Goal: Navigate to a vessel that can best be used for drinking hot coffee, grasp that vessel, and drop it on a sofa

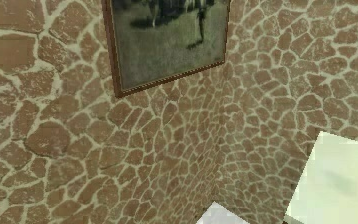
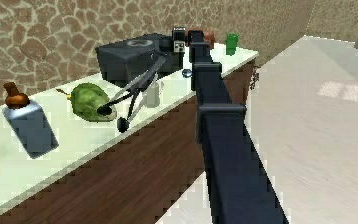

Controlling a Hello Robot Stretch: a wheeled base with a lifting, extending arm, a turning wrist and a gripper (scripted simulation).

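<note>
Small pale cup-shaped vessel (image 2: 153, 95) stands on the long desk (image 2: 72, 135), a pale top over a dark brown wooden front, just beside the thin fingers of the pincer (image 2: 115, 112). Though the vessel sits on the surface right by those fingers, the pincer has hold of nothing. The arm side view gives the whole working scene. The dark square arm (image 2: 222, 140) rises from the bottom edge and reaches over the desk. A dark boxy appliance (image 2: 125, 58) sits behind the pincer, and a round leafy green ball (image 2: 87, 101) lies near the fingertips. A blue-grey bottle with a brown top (image 2: 27, 122) stands farther toward that view's left. At the desk's far end stands a small green cup-like thing (image 2: 232, 42), well apart from the pincer, with pale floor (image 2: 307, 110) to the right. The forward view looks elsewhere, into a corner of brown stone-patterned wall (image 1: 67, 140). There a dark-framed picture (image 1: 167, 40) hangs high, and a pale greenish-white slab (image 1: 337, 180) sits at the lower right.
</note>
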